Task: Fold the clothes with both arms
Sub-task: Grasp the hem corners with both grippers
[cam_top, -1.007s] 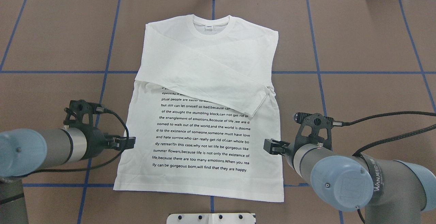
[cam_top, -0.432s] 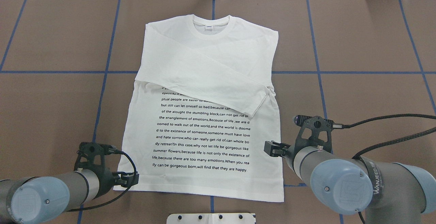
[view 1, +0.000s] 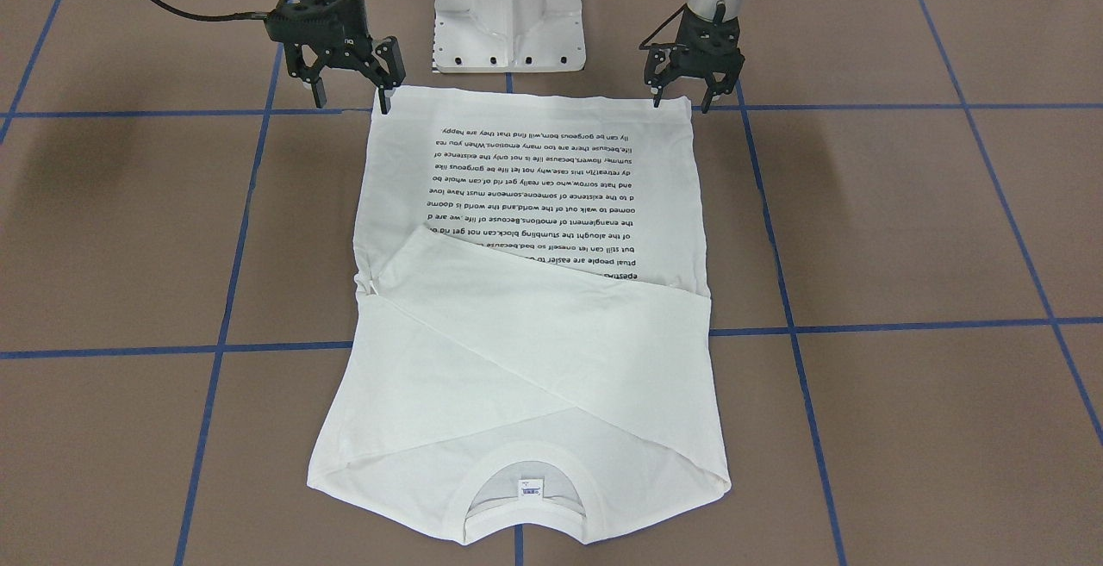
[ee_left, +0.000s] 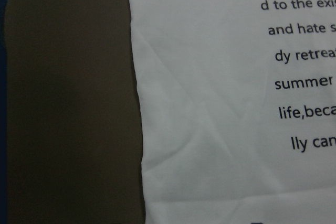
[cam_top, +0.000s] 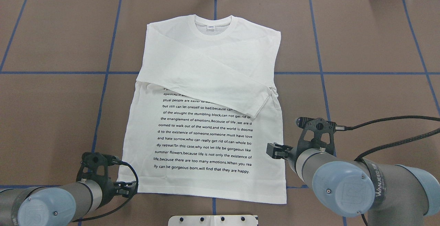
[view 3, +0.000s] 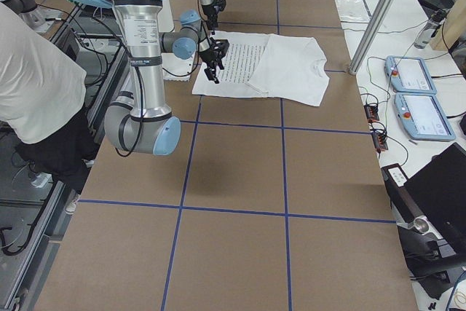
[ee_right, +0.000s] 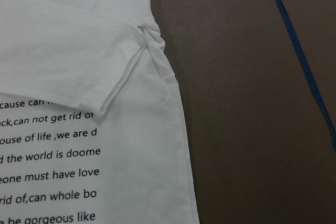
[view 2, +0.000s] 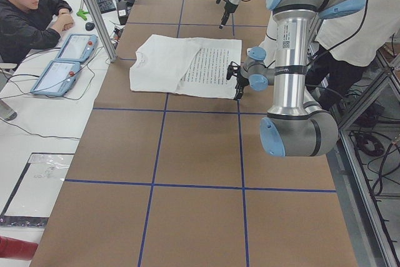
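Observation:
The clothes are one white long-sleeved T-shirt point(cam_top: 206, 61) lying flat on the brown table, collar point(cam_top: 213, 26) at the far side. Both sleeves are folded across the chest, above the black text block point(cam_top: 206, 140). My left gripper point(view 1: 682, 101) is open and low, its fingers straddling the shirt's near left hem corner. My right gripper point(view 1: 352, 94) is open too, beside the near right hem corner and not holding cloth. The left wrist view shows the shirt's left edge point(ee_left: 142, 129) close up. In the right wrist view, a sleeve cuff point(ee_right: 121, 87) lies by the right edge.
The white pedestal base point(view 1: 508, 15) stands between the arms at the table's near edge. Blue tape lines point(cam_top: 51, 72) grid the brown table. A seated person point(view 2: 28, 17) with tablets is past the far side, and another person point(view 3: 29, 78) stands behind the robot.
My left arm has swung back along the shirt's left edge, from mid-side to the near hem corner. The right arm has barely moved. The shirt has not shifted.

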`<state>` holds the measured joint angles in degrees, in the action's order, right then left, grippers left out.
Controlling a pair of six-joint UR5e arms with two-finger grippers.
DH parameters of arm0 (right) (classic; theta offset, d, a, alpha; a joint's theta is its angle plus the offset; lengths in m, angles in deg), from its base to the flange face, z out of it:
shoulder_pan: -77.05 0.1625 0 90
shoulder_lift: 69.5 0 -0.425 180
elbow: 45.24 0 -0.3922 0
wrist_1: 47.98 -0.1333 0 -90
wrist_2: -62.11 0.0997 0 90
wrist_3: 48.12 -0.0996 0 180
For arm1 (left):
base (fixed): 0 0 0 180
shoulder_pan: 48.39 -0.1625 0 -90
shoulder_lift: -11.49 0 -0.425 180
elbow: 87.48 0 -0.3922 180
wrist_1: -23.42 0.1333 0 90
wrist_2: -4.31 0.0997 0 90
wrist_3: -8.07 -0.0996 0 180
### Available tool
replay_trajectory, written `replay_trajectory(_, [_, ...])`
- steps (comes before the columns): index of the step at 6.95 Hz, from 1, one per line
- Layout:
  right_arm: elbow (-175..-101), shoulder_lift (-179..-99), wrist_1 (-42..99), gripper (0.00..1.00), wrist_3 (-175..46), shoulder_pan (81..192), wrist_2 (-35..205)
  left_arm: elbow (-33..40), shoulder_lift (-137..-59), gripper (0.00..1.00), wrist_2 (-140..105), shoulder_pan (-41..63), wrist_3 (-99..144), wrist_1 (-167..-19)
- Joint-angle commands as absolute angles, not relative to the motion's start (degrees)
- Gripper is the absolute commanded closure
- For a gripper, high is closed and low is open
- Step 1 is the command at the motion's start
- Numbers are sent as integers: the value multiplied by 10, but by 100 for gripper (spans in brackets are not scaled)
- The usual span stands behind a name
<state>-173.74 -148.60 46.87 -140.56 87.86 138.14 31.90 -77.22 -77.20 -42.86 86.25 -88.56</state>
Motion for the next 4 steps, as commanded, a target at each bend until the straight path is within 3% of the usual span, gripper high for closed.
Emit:
replay_trajectory(1, [-1736, -1485, 469, 0, -1406, 878, 1381, 318, -773, 27, -772, -433, 864, -882])
replay_trajectory(2, [-1736, -1486, 469, 0, -1405, 877, 1381, 317, -773, 39, -772, -434, 864, -882])
replay_trajectory(4, [-1736, -1487, 469, 0, -1405, 875, 1381, 317, -773, 46, -772, -434, 864, -881])
